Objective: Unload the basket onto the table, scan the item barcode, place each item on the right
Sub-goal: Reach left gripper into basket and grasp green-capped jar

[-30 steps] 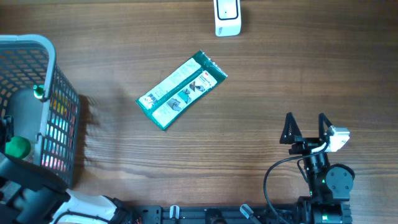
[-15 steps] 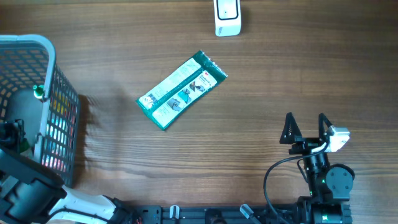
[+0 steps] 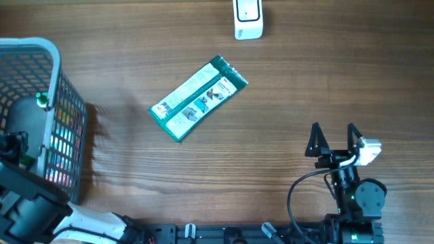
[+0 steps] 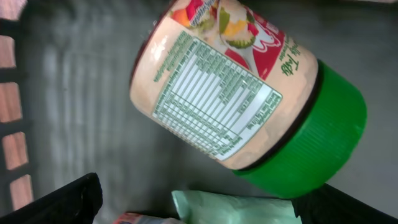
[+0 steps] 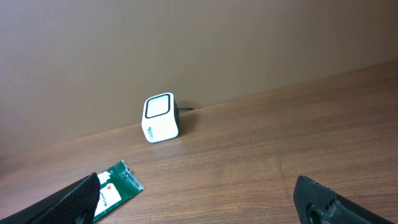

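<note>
Jar (image 4: 236, 106) lies tilted in the basket (image 3: 41, 46) under my left gripper (image 4: 205, 202), jaws wide; I would close across its body, leaving the label clear; right gripper (image 3: 333, 135) sits wide, empty.

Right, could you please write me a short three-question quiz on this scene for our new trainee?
1. True or false: the green packet lies on the table, outside the basket.
2. What does the left wrist view show lying in the basket? A) a jar with a green lid; B) a banana; C) a soup can.
3. In a word, how do the jaws of the right gripper stand?

Key: 1 true. 2 A. 3 open, with nothing between them.
</note>
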You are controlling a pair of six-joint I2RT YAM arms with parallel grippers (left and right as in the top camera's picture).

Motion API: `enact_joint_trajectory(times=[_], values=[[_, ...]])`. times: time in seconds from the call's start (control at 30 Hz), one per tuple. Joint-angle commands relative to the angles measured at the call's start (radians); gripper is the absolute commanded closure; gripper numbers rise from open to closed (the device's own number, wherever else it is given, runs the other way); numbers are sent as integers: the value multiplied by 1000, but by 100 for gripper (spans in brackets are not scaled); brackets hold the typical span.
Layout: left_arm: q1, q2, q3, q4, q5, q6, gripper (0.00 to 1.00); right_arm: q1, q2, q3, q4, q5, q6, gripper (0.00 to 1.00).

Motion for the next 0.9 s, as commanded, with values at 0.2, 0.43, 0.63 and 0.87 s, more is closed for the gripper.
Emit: enact_joint_trajectory(times=[0.2,0.43,0.63,0.87], values=[[5,-53,-6,99,-150,372,0,4,-7,-1,5,0,-11,0],[11,-51,-51,135,-150,427,0,4,-7,-1,5,0,-11,0],[23,-49,-181,237,-150,424,0,4,-7,-1,5,0,-11,0],[58,-47,-192,336,-150,424,0,4,-7,-1,5,0,-11,0]])
